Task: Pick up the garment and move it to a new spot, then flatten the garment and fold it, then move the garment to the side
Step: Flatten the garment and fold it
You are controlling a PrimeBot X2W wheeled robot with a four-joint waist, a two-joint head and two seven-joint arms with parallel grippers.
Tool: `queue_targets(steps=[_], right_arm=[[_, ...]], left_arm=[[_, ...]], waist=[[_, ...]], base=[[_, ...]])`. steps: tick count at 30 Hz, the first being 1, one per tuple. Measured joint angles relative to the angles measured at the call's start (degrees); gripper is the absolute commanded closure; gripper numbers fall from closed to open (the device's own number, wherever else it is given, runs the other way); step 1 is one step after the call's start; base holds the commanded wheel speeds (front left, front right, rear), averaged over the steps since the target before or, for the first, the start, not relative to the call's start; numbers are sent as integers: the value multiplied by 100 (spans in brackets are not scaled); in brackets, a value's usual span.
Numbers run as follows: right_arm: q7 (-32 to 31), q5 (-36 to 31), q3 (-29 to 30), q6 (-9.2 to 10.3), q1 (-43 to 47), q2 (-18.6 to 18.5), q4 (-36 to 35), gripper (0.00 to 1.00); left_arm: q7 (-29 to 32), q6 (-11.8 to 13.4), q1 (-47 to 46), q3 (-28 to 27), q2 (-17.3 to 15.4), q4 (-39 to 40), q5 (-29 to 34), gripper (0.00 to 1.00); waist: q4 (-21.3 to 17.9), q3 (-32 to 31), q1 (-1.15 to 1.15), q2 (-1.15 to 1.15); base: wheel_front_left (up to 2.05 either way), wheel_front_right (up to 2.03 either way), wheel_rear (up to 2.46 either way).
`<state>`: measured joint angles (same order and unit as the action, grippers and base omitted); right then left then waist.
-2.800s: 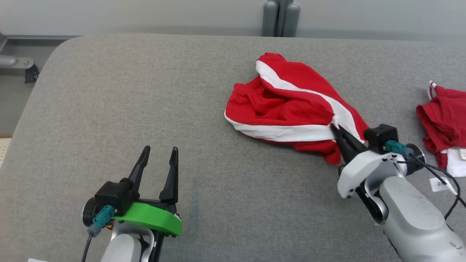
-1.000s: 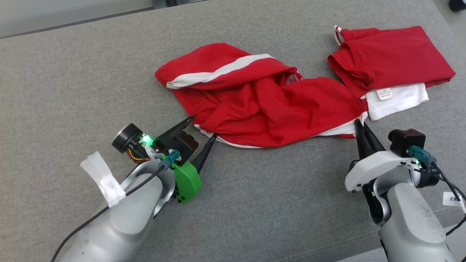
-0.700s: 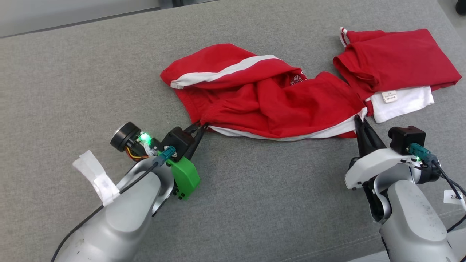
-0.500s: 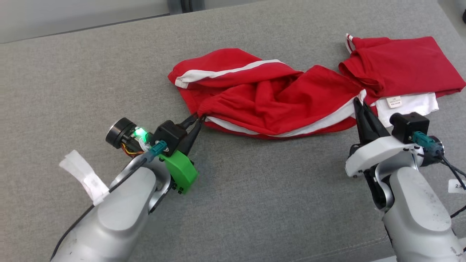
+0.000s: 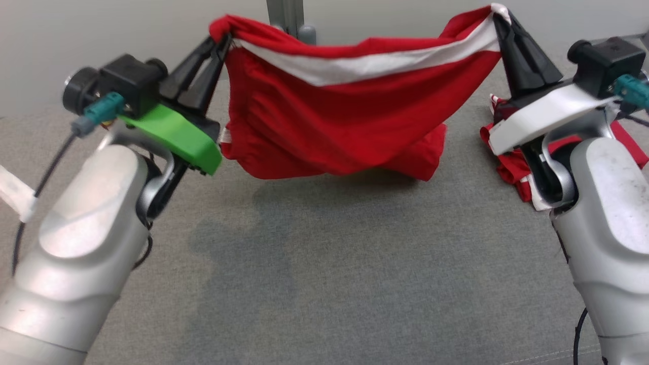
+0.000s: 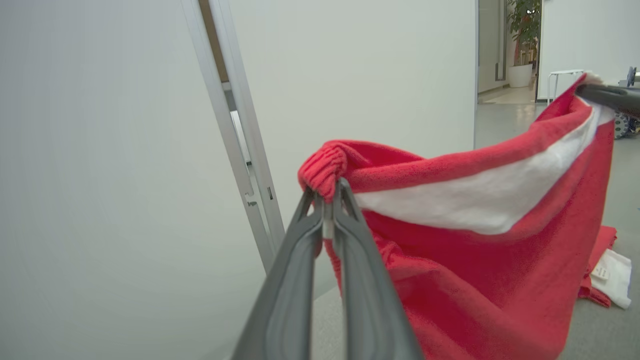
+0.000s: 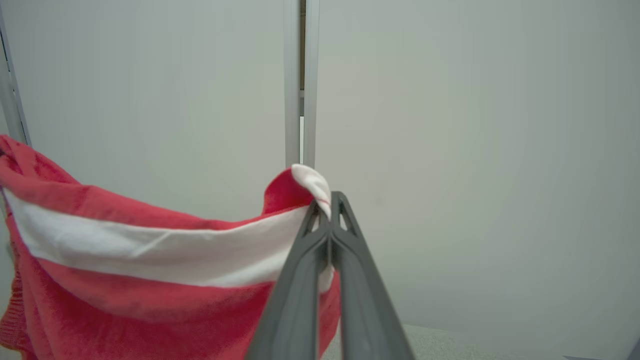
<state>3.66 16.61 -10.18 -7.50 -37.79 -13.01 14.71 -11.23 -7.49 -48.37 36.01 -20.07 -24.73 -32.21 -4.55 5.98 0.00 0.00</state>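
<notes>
The garment (image 5: 334, 126) is red with a white stripe and hangs in the air, stretched between both arms, its lower edge clear of the grey table (image 5: 324, 284). My left gripper (image 5: 221, 40) is shut on its left top corner, and the left wrist view shows the bunched red hem of the garment (image 6: 450, 225) clamped at the tips of that left gripper (image 6: 329, 186). My right gripper (image 5: 499, 17) is shut on the right top corner, and in the right wrist view the white-tipped corner of the garment (image 7: 150, 270) is pinched by the right gripper (image 7: 330, 200).
A second red and white piece of clothing (image 5: 512, 167) lies on the table behind my right arm. A pale wall with a grey metal post (image 5: 286, 17) stands beyond the table's far edge. Grey table surface stretches in front of the hanging cloth.
My left gripper closed on the garment's left corner. Both arms then lifted it off the table and stretched it between them. The head camera tilted up.
</notes>
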Motion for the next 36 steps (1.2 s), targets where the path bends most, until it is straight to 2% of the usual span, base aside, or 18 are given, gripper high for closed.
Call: queue_targets(steps=[5, 11, 23, 26, 30, 36], right_arm=[[-500, 253, 318, 0, -147, 73, -49, 100], [-992, 448, 415, 1, 142, 214, -374, 100], [-1634, 605, 477, 0, 274, 256, -751, 100], [-1751, 560, 393, 1, -59, 246, -678, 100], [-1809, 488, 200, 1, -814, 250, -357, 100], [-1468, 318, 163, -1, -2513, 490, 900, 100]], left_arm=[[157, 137, -307, -311, -189, 439, -185, 100], [558, 294, -40, -276, -304, 990, -330, 100], [1055, 481, 261, -409, -589, 1423, -661, 100], [1260, 477, 144, -467, -606, 1381, -806, 100], [1456, 389, -474, -489, -683, 1132, -759, 100], [1437, 197, -1682, -523, -677, 105, -599, 100]], waist=[[110, -333, 0, 0], [278, -609, 0, 0], [389, -464, 0, 0], [373, -291, 0, 0], [348, 66, 0, 0], [269, 744, 0, 0]], base=[[0, 0, 0], [0, 0, 0], [0, 0, 0], [0, 0, 0], [0, 0, 0], [0, 0, 0]])
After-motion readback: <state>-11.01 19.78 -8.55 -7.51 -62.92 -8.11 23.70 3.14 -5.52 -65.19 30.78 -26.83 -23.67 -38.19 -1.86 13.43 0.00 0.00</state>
